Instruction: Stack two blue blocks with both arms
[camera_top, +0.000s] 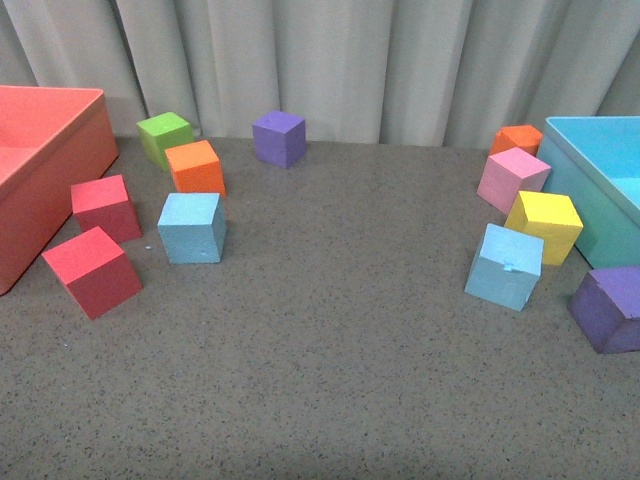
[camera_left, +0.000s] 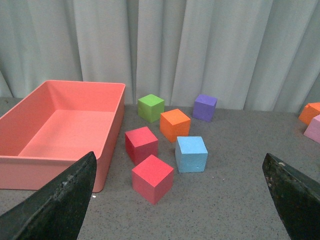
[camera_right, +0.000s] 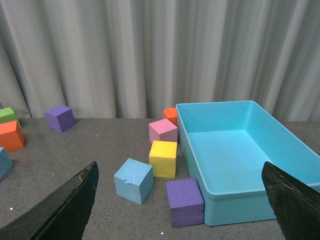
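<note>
One light blue block (camera_top: 192, 227) sits on the grey table at the left, below the orange cube; it also shows in the left wrist view (camera_left: 191, 153). The other light blue block (camera_top: 505, 266), with a small notch on its top edge, sits at the right next to the yellow cube; it shows in the right wrist view (camera_right: 133, 180). Neither arm shows in the front view. My left gripper (camera_left: 182, 200) is open and empty, well short of its block. My right gripper (camera_right: 180, 202) is open and empty, well short of its block.
A red bin (camera_top: 40, 150) stands at the left, a turquoise bin (camera_top: 590, 180) at the right. Two red cubes (camera_top: 92, 270), an orange cube (camera_top: 195, 167), a green cube (camera_top: 164, 138) and a purple cube (camera_top: 279, 137) lie left; yellow (camera_top: 544, 225), pink (camera_top: 512, 178), orange and purple (camera_top: 608, 308) cubes lie right.
</note>
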